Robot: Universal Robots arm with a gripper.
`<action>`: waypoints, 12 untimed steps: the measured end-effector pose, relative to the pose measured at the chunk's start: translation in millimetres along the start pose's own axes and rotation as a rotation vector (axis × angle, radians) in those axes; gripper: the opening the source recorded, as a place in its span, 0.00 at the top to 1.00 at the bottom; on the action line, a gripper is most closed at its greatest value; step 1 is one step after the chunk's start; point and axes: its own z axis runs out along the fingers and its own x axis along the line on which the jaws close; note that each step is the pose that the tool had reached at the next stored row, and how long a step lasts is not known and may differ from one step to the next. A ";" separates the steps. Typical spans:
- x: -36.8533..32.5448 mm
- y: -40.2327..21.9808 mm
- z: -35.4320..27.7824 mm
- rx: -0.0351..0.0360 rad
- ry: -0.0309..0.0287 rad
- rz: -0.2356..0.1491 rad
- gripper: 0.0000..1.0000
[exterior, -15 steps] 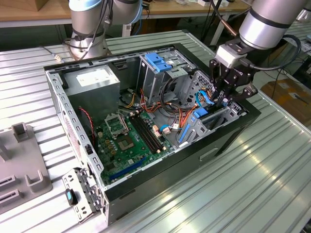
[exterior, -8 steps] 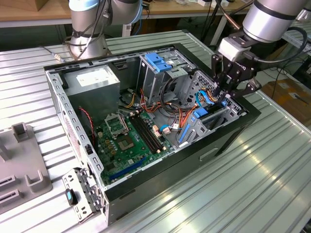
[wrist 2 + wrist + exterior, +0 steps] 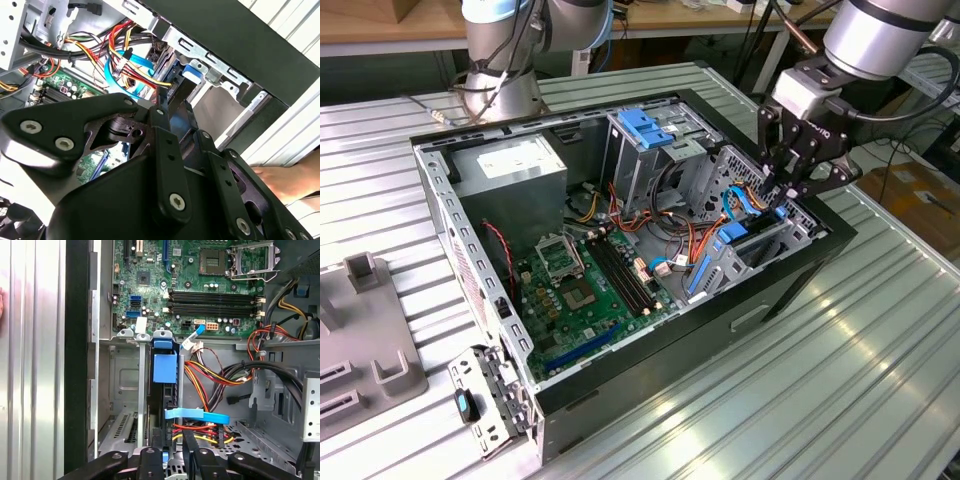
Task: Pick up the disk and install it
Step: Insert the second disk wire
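Observation:
The disk (image 3: 748,240) stands on edge in the drive bay at the exterior view's right end of the open computer case (image 3: 790,290). Its blue rail frame (image 3: 165,367) and dark edge show in the first wrist view. My gripper (image 3: 788,190) reaches down onto the disk's upper end from above. Both fingers (image 3: 150,460) sit close on either side of the blue rail, so the gripper (image 3: 172,454) appears shut on the disk. In the second wrist view the black gripper (image 3: 170,102) points into the bay beside the blue rail (image 3: 192,71).
Blue, red and yellow cables (image 3: 200,415) crowd the bay beside the disk. A bare blue bracket (image 3: 645,125) tops the middle cage; the power supply (image 3: 510,165) and motherboard (image 3: 590,280) lie further left. A person's hand (image 3: 285,180) rests on the ribbed table outside the case.

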 end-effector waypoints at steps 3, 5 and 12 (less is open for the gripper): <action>-0.2 3.2 -0.2 0.0000 0.0004 0.000 0.70; -0.5 6.8 -0.2 0.0000 0.0010 0.000 0.70; -0.6 8.6 -3.6 0.0000 0.0011 0.000 0.70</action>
